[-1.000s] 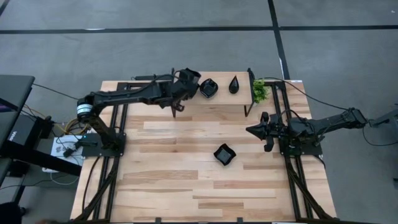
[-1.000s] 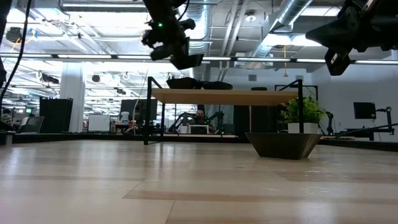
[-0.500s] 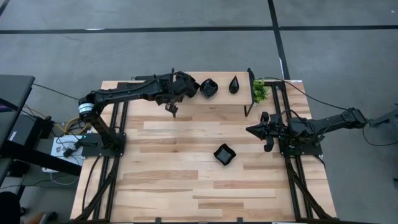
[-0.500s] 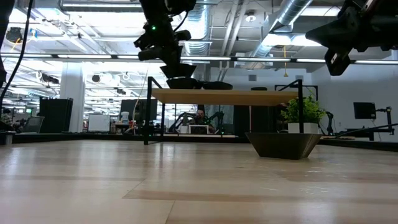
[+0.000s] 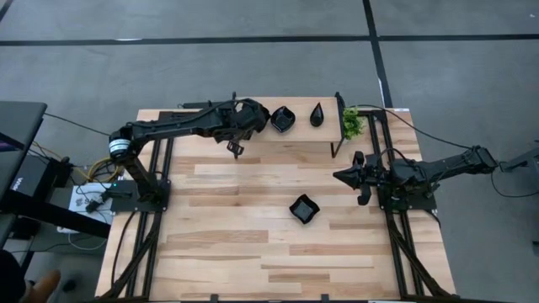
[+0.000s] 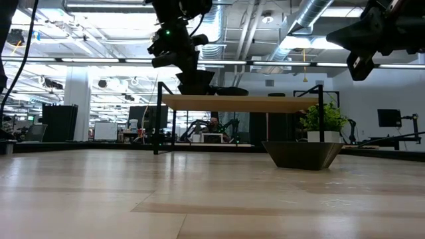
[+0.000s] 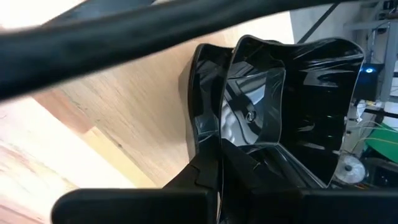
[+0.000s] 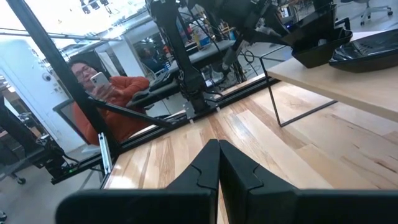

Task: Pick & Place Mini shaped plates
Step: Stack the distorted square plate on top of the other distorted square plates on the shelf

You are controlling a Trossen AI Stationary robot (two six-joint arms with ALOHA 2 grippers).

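Since a second ago the left gripper (image 5: 253,115) has been lowering its wavy-edged dish (image 7: 292,93) onto the raised shelf (image 6: 239,102) at upper centre, fingers pinching its rim. Two other dishes (image 5: 282,119) are sitting on that shelf, a plant (image 5: 351,124) beside it; another dish (image 5: 304,209) is lying lower centre. The right gripper (image 5: 339,177) is waiting at right, fingers pressed together.

Robotics lab: exposed ceiling ducts (image 6: 312,26), other arm rigs (image 6: 199,129), monitors (image 6: 388,117) behind.

**Our arms: left reaching far, right folded**

Our dark six-joint left arm stretches toward the table's far edge, its black two-finger left gripper (image 5: 250,114) clamped on a glossy plate. Our right arm sits folded at its side, its right gripper (image 5: 340,177) closed, empty, raised.
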